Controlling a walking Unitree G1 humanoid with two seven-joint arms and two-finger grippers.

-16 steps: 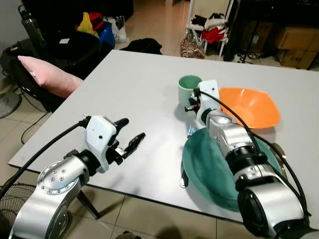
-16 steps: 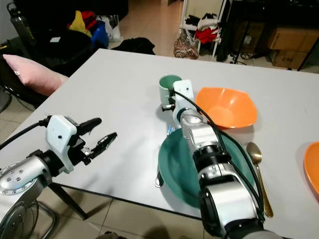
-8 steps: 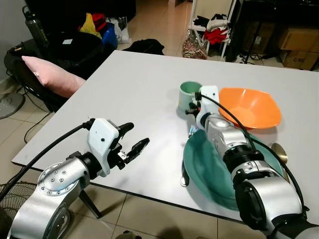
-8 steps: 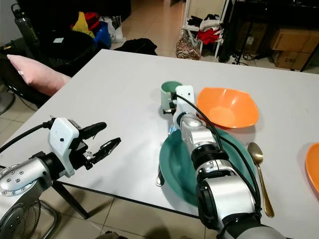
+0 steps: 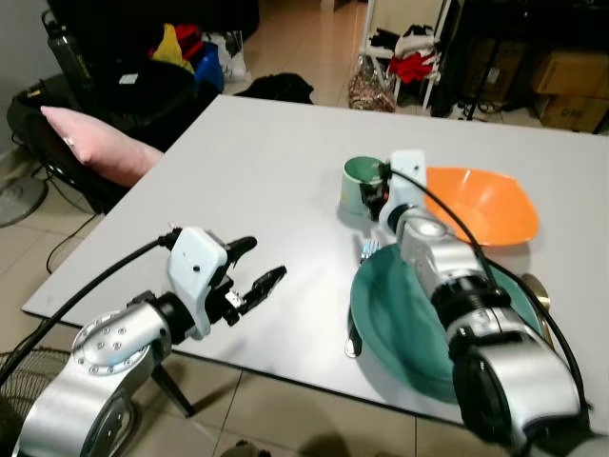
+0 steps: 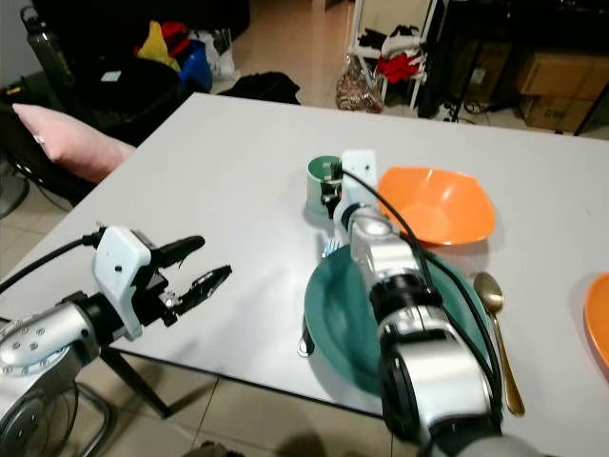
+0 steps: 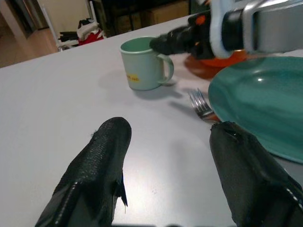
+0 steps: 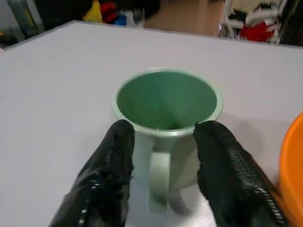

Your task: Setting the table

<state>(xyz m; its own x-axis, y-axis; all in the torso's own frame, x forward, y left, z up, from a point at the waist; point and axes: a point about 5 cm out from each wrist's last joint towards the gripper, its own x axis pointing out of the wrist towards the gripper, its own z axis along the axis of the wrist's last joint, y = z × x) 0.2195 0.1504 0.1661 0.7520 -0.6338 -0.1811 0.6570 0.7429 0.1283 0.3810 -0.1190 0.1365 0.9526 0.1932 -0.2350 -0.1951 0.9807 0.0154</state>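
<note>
Right end effector [image 8: 163, 165] straddling green mug's [image 8: 165, 101] handle, fingers parted, plate [image 6: 347, 319] nearby

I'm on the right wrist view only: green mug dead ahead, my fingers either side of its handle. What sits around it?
Observer: An orange bowl stands just to the right of the mug.
Operator: Anything below my arm?
Observer: A teal plate, under the right gripper's forearm.
Operator: Cutlery?
Observer: A fork lies at the plate's left edge, a gold spoon on its right.
Operator: Left arm?
Observer: The left gripper hovers open over the table's near-left part.
</note>
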